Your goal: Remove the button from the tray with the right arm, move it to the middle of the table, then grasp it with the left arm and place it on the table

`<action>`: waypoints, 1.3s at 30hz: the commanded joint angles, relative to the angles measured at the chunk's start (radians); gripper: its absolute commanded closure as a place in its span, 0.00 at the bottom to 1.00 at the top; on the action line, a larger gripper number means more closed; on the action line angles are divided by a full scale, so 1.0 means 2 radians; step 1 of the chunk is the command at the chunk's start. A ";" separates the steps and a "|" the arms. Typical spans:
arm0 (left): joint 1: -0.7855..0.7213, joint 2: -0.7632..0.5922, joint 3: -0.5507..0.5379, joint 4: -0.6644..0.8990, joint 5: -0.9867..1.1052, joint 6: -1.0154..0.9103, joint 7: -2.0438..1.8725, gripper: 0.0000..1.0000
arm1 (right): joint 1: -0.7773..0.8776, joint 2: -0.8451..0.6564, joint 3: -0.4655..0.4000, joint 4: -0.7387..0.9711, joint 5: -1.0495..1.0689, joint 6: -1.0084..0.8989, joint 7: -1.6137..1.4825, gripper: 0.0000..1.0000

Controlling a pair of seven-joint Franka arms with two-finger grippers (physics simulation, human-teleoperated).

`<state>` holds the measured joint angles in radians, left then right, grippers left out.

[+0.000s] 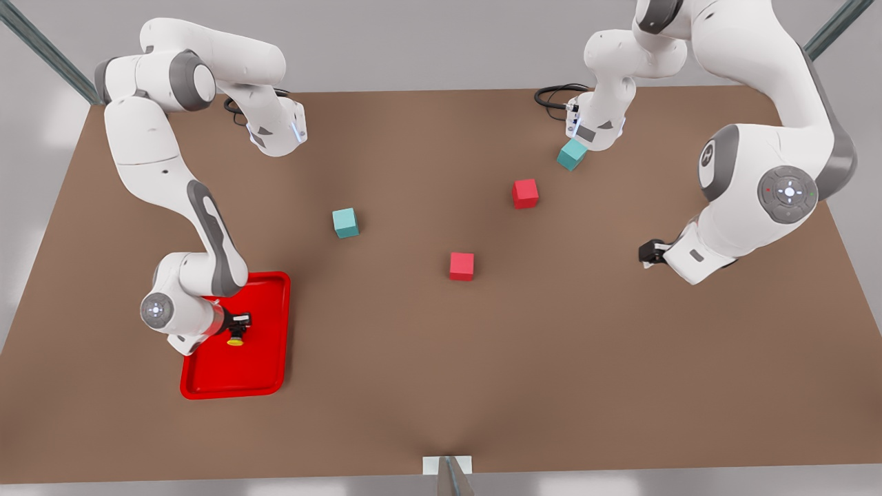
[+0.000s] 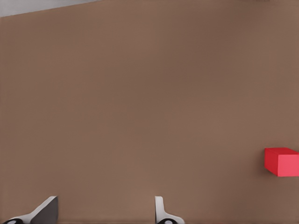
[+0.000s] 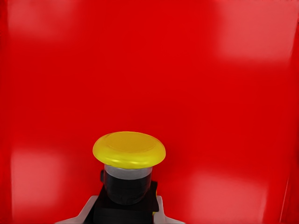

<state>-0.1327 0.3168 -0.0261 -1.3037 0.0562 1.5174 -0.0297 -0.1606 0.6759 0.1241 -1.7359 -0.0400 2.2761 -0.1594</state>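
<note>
The button [image 1: 236, 339] has a round yellow cap on a dark body [image 3: 129, 149] and is in the red tray [image 1: 262, 375] at the front view's left. My right gripper [image 1: 238, 329] is down over the tray, shut on the button. In the right wrist view its fingertips [image 3: 88, 207] press both sides of the dark body, with the tray floor [image 3: 210, 70] behind. My left gripper [image 1: 646, 253] waits at the front view's right, high over the table [image 1: 551, 358]. It is open [image 2: 105, 207], with bare tabletop between its fingers [image 2: 44, 210].
Two teal cubes [image 1: 345, 222] [image 1: 572, 154] and two red cubes [image 1: 462, 266] [image 1: 525, 193] lie scattered around the table's middle and back. One red cube [image 2: 281, 161] shows beyond the left gripper. Black cables [image 1: 555, 95] coil by the arm bases.
</note>
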 commanded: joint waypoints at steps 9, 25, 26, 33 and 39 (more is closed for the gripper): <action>-0.001 0.006 0.001 0.001 0.001 -0.007 -0.011 0.00 | 0.089 0.004 0.027 0.180 -0.003 -0.185 0.235 0.65; -0.007 0.004 0.000 0.000 0.001 -0.012 -0.030 0.00 | 0.360 0.196 0.027 0.458 0.054 -0.006 0.676 0.62; -0.007 0.005 0.000 0.000 0.002 -0.011 -0.030 0.00 | 0.362 0.208 0.028 0.458 0.054 0.030 0.683 0.62; -0.008 0.004 -0.001 0.000 0.003 -0.012 -0.030 0.00 | 0.384 0.248 0.024 0.458 0.054 0.155 0.714 0.59; -0.008 0.005 -0.001 0.000 0.002 -0.012 -0.030 0.00 | 0.410 0.273 0.026 0.458 0.054 0.219 0.786 0.51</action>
<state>-0.1488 0.3289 -0.0275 -1.3044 0.0595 1.4951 -0.0719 0.6516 1.2189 0.1750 -0.8200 0.0753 2.5841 0.9155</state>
